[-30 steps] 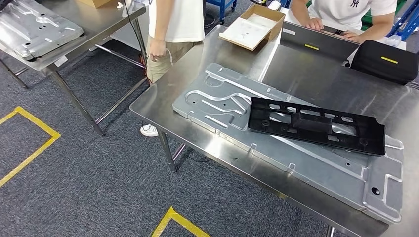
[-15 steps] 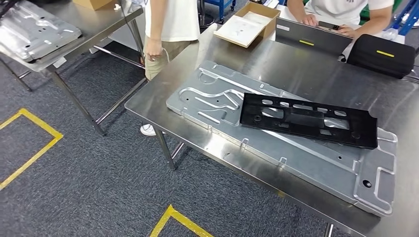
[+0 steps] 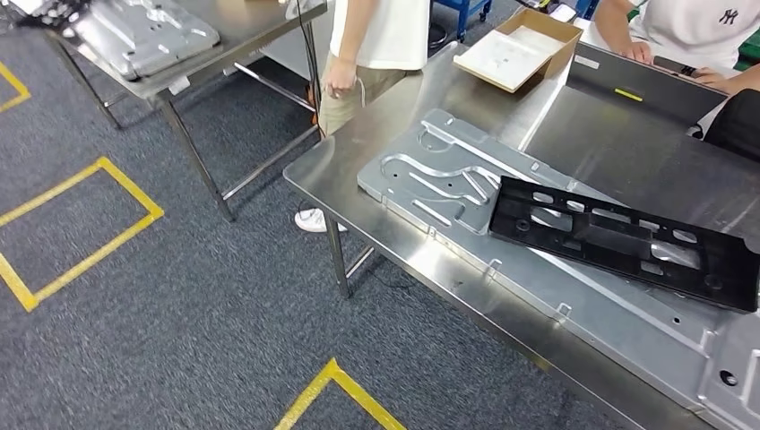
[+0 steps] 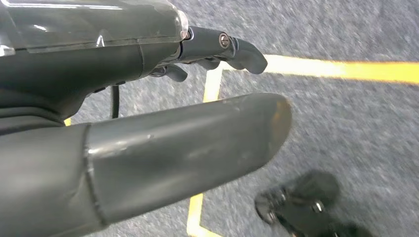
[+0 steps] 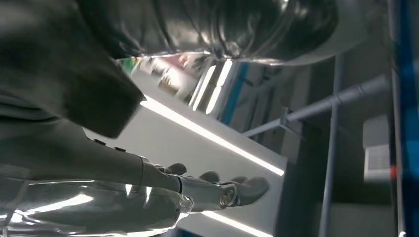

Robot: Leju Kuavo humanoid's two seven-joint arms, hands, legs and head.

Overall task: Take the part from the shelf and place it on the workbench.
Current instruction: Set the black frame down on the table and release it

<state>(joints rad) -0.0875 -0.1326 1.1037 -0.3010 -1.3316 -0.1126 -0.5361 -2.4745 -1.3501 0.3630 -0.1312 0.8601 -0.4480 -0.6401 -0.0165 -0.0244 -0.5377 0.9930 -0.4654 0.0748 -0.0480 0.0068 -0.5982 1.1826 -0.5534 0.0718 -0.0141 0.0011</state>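
tables 2 (image 3: 430,260) | metal plates 2 (image 3: 448,175) | black part 1 (image 3: 618,237) | box 1 (image 3: 520,49) | people probably 2 (image 3: 376,36)

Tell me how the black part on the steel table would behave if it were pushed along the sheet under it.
The black part lies flat and long on the metal plate, so it would likely slide, not roll or tip. Its many cutouts suggest moulded plastic, probably light and slightly flexible. The plate's raised ribs might snag it.

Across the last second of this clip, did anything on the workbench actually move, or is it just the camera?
Only the camera moved: the head view swung left, so the whole scene slid right. The long black plastic frame lies as before on the stamped silver metal panel on the steel workbench; the open cardboard box kept its place.
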